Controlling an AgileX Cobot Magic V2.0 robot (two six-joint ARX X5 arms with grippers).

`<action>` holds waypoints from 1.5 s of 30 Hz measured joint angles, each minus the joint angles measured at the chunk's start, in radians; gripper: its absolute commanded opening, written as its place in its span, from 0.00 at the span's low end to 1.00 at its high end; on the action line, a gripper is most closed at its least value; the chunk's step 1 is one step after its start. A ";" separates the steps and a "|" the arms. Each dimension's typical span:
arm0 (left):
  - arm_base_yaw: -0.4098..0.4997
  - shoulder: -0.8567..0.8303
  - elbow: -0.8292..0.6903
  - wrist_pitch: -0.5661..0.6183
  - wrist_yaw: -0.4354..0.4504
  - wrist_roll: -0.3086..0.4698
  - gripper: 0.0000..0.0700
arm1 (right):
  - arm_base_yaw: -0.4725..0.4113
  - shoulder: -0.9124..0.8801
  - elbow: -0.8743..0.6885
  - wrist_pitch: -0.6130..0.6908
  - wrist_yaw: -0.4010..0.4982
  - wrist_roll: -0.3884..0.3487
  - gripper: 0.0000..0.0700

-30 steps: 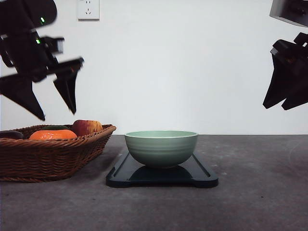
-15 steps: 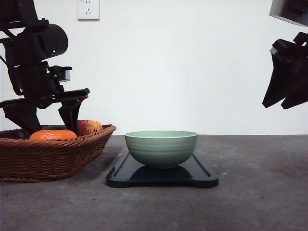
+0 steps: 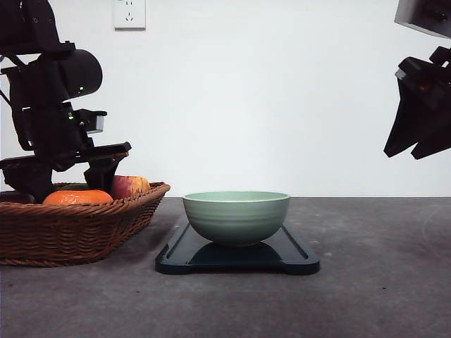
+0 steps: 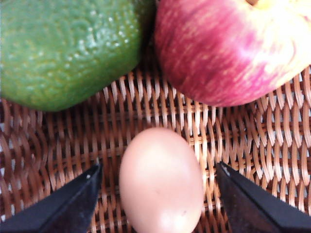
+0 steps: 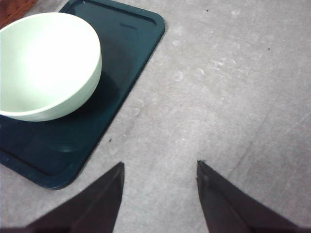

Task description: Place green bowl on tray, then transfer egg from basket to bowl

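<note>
Egg [image 4: 161,182]: pale reddish-brown oval, lying on the woven floor of the basket [image 3: 84,229], lower centre of the left wrist view; left end effector [image 4: 158,201] spread apart, one black finger on either side of the egg, neither touching it

Basket: brown wicker, braided rim, lower left of the front view, on the bench [image 3: 366,282]; also holds an orange fruit [image 3: 76,197], a red-yellow apple [image 4: 233,48] and a bumpy green fruit [image 4: 68,48]; in the left wrist view, apple and green fruit sit side by side just beyond the egg

Left end effector [image 3: 67,172], front view: lowered into the basket at far left, fingertips hidden behind the rim and the fruit

Green bowl [image 3: 236,217]: sage green, ridged outside, upright on the tray [image 3: 296,259], centre of the front view; interior shows pale and vacant in the right wrist view [image 5: 43,63]

Tray: dark, rounded corners, flat on the bench just right of the basket

Right end effector [image 5: 160,194]: fingers apart, gripping nothing, above bare grey bench beside the tray; raised at the upper right edge of the front view [image 3: 421,116]
</note>
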 measured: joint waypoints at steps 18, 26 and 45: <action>-0.001 -0.001 0.006 -0.019 0.000 0.000 0.37 | 0.000 0.000 0.000 0.002 0.000 0.000 0.41; -0.001 -0.133 0.007 -0.033 0.003 0.000 0.37 | 0.000 0.000 0.000 0.002 0.000 0.000 0.41; -0.241 -0.265 0.011 0.197 0.072 -0.017 0.37 | 0.000 0.000 0.000 0.002 0.000 0.000 0.41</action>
